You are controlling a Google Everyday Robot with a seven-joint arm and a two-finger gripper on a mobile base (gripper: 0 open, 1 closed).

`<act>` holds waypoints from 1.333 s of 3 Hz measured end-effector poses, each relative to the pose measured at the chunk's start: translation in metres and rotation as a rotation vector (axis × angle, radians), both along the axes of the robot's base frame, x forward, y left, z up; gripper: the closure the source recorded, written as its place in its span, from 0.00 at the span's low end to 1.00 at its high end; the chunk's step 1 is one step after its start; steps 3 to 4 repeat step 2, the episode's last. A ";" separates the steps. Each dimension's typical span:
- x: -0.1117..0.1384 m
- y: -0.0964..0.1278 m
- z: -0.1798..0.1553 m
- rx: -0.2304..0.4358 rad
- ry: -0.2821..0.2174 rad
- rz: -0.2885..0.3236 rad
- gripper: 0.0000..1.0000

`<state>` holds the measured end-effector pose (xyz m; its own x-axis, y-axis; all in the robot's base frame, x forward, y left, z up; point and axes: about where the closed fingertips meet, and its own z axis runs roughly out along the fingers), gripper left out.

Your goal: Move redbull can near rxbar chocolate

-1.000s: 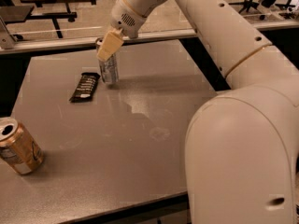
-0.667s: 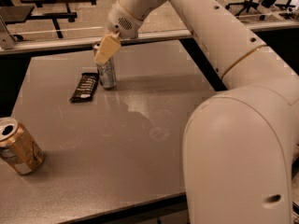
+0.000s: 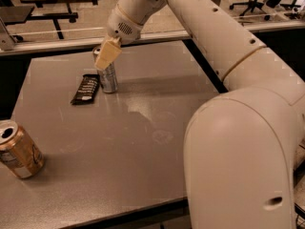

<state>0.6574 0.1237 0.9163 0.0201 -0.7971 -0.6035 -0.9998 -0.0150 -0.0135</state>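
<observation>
The redbull can [image 3: 109,78], slim and silver-grey, stands upright at the far left part of the grey table [image 3: 143,128]. Its base is right beside the right edge of the rxbar chocolate [image 3: 86,88], a flat black bar with white lettering lying on the table. My gripper [image 3: 106,54] reaches down from the white arm and is opening at the can's upper part. One tan finger [image 3: 107,55] covers the front of the can's top, and the other finger is hidden behind it.
A wider gold-tan can [image 3: 17,150] stands tilted near the table's front left corner. My large white arm [image 3: 238,128] fills the right side of the view. Dark table frames and a chair base stand beyond the far edge.
The gripper and the redbull can have shifted slightly left and toward the camera, closer to the black bar. The bar and the gold can have not moved.
</observation>
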 end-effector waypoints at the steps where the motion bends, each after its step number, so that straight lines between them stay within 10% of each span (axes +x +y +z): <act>1: 0.000 0.001 0.000 0.001 0.000 0.000 0.07; 4: 0.001 0.003 -0.002 0.002 0.001 0.001 0.00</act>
